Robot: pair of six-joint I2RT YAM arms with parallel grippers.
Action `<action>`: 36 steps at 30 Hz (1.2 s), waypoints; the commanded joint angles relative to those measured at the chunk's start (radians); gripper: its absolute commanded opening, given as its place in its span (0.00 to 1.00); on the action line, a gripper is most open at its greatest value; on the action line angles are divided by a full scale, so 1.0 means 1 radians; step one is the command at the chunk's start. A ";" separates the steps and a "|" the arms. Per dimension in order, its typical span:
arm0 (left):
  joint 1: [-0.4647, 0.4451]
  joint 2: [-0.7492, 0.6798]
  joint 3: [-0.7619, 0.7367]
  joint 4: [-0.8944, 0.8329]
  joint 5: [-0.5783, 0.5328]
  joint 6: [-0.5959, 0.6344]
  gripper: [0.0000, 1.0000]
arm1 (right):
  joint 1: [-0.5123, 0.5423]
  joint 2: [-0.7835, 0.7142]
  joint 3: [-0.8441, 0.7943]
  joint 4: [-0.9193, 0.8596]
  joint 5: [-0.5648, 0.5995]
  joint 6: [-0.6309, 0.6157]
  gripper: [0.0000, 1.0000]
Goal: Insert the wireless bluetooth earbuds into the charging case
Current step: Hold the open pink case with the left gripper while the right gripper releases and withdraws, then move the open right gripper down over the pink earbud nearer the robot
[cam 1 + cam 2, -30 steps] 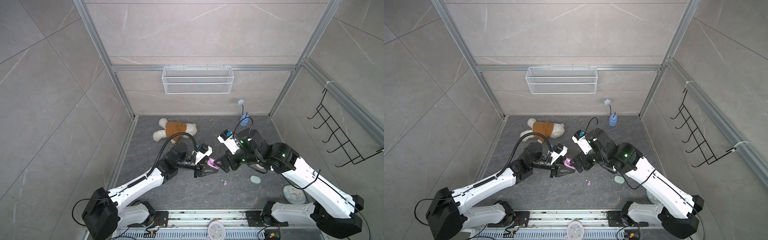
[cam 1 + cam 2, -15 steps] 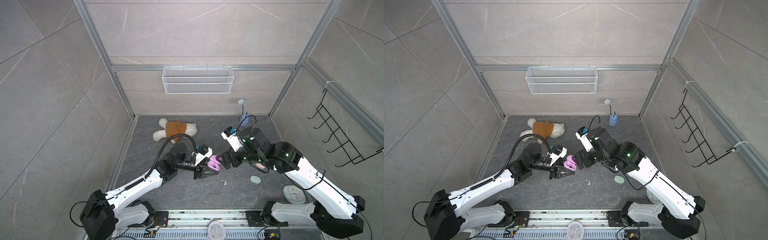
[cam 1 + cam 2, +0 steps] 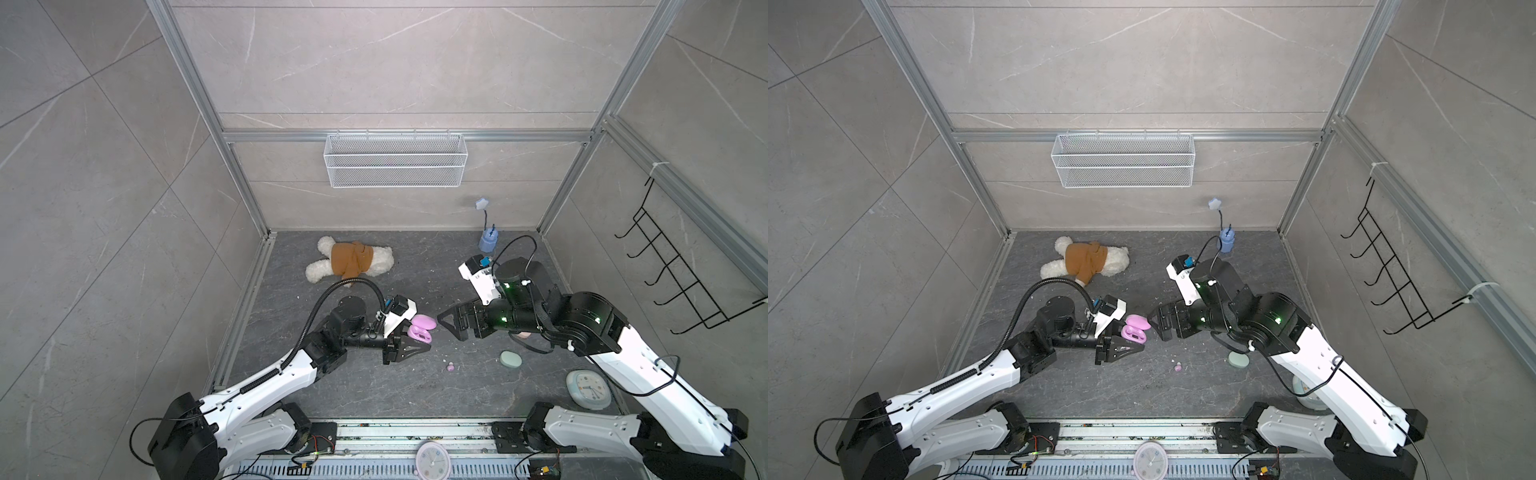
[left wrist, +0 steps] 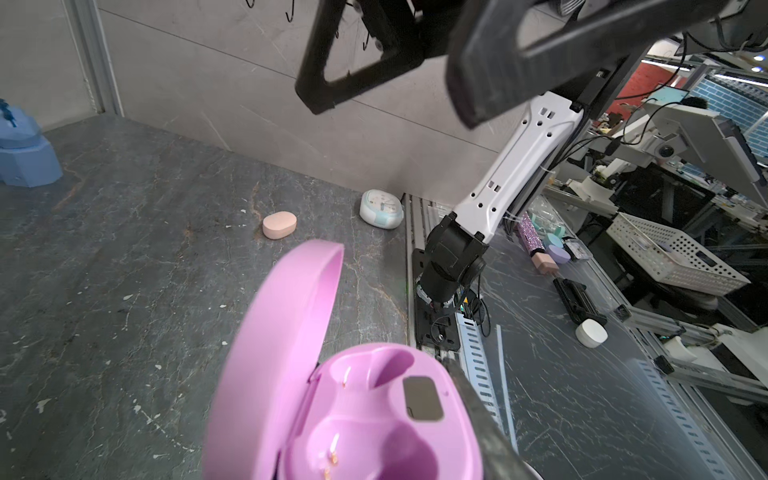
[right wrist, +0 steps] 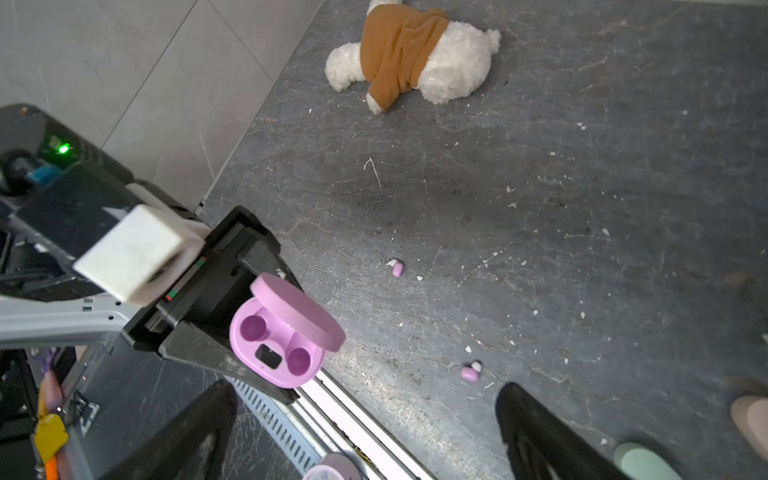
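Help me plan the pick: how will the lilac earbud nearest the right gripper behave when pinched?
The earbud is tiny and rounded, so it is probably very light and apt to roll or squirt out of a pinch. Its smooth body looks stiff and likely slippery; the white tip may be softer.

Nothing written can be read anywhere: no brand, label or sign. The pale blue clock (image 3: 588, 390) on the floor at the near right and the pink clock (image 3: 433, 461) at the near edge show dials, but their numerals are too small to read.
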 commanded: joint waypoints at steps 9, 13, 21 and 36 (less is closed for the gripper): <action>-0.001 -0.171 -0.080 -0.012 -0.147 -0.026 0.32 | -0.096 -0.107 -0.514 0.240 -0.117 0.379 1.00; -0.003 -0.216 -0.115 -0.007 -0.173 -0.050 0.32 | -0.094 -0.106 -0.726 0.459 -0.144 0.514 1.00; -0.002 -0.279 -0.147 -0.028 -0.204 -0.047 0.32 | -0.076 -0.041 -0.899 0.633 -0.110 0.653 1.00; -0.001 -0.308 -0.147 -0.054 -0.227 -0.030 0.32 | -0.057 0.131 -0.955 0.789 -0.106 0.712 0.98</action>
